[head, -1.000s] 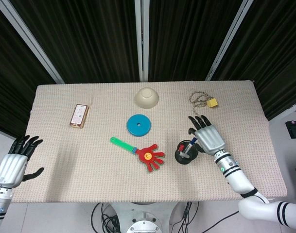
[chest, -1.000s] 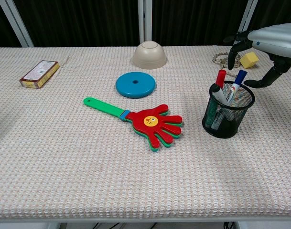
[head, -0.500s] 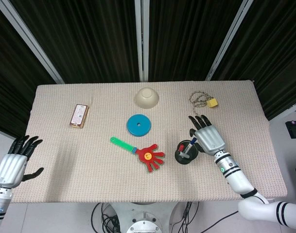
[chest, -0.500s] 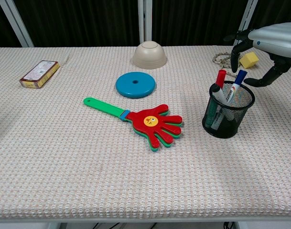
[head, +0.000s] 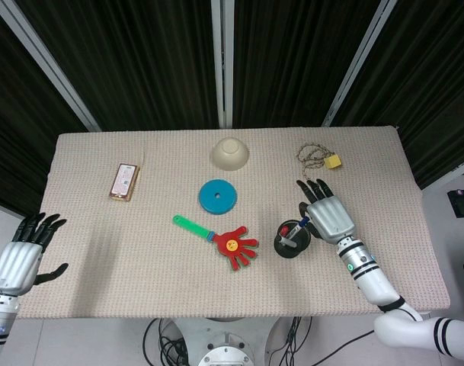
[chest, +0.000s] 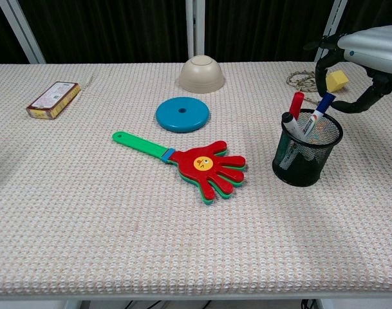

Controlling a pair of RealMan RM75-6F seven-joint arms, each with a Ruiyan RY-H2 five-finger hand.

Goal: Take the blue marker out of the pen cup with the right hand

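While the blue marker (chest: 317,114) stands tilted in the black mesh pen cup (chest: 308,151) beside a red-capped marker (chest: 295,107) and a black-capped one, the right hand (head: 330,215) hovers just to the cup's right, fingers spread and curved, grasping the blue marker's cap. From the chest view its fingertips (chest: 322,72) curl down around the marker's cap, pinching it. Over at the table's (head: 79,252) left edge, the left hand (head: 22,254) hangs off the cloth, fingers splayed, released. Mid-table lie a red hand clapper (chest: 196,162) with a green handle, a blue disc (chest: 182,114), an upturned beige bowl (chest: 200,73), a small box (chest: 53,99) and a yellow block (chest: 337,80) on a cord.
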